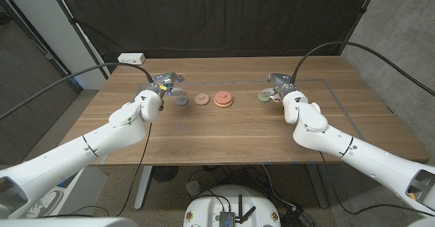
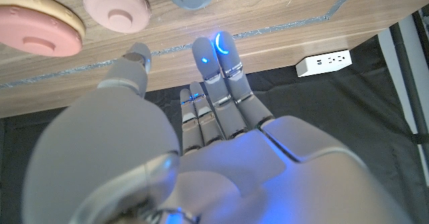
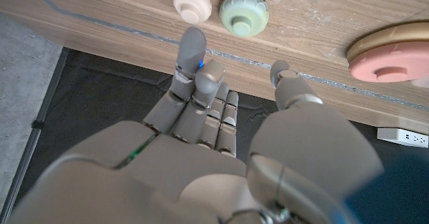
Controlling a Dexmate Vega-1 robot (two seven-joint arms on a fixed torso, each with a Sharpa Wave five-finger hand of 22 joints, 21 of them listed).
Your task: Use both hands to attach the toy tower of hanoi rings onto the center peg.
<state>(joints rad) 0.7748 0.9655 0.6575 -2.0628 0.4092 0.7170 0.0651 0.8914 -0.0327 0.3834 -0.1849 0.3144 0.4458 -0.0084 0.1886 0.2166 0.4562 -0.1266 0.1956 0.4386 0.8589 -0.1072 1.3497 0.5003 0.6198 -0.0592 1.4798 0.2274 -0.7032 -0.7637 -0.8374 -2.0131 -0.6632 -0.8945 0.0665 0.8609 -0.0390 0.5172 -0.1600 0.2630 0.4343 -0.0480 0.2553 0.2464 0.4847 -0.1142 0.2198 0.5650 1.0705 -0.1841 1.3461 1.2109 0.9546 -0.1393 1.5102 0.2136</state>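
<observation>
Two hands hang over the table (image 1: 224, 135), both empty with fingers spread. The left hand (image 1: 163, 88) sits just beside the grey ring (image 1: 181, 101); the right hand (image 1: 277, 85) sits just beside the green ring (image 1: 263, 98), with a cream ring (image 3: 192, 1) next to it.

Between them, toward the middle, lie the pink ring (image 1: 202, 99) and the base with the center peg (image 1: 223, 99), already carrying a large coral ring on a tan disc.

Judged by appearance, the rings are light, rigid, smooth moulded pieces with scalloped rims, each with a raised hub. Pinch across the rim; the low profile may let a ring slide on the wood.
</observation>
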